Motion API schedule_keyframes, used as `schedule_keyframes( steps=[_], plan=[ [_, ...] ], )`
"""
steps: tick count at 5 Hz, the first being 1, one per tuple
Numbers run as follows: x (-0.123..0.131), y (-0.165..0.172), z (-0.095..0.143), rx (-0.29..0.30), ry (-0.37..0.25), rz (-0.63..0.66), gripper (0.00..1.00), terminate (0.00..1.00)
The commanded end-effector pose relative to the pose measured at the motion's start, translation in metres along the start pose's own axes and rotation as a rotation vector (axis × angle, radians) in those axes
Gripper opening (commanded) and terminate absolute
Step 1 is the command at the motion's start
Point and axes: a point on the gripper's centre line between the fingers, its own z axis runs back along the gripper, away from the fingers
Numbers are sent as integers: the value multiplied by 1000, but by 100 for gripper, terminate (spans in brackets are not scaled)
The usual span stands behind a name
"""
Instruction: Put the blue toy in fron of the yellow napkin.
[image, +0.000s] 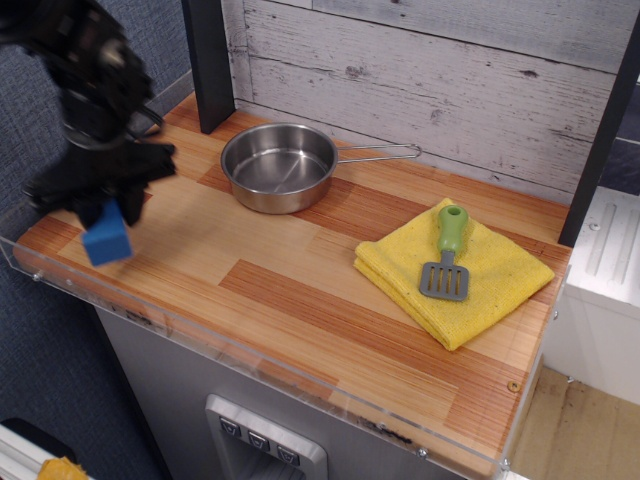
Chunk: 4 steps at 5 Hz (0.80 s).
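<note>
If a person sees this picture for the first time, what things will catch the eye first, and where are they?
At the far left, the dark pincer holds a blue toy above the counter's edge, both blurred. On the right lies a yellow napkin with a green-handled spatula on top. A steel pan sits at the back near the wall.

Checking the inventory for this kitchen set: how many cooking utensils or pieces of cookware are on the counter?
2. A steel pan sits at the back left near the wall, and a green-handled spatula lies on the yellow napkin at the right. None appears hidden.
</note>
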Motion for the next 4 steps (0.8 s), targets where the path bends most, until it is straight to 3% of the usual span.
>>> schedule_keyframes(
  steps=[1, 3, 4],
  plan=[
    [29, 12, 54, -73, -146, 18, 0, 0],
    [28, -31, 97, -261, -195, -84, 0, 0],
    [12, -62, 118, -369, -202, -227, 0, 0]
  ],
)
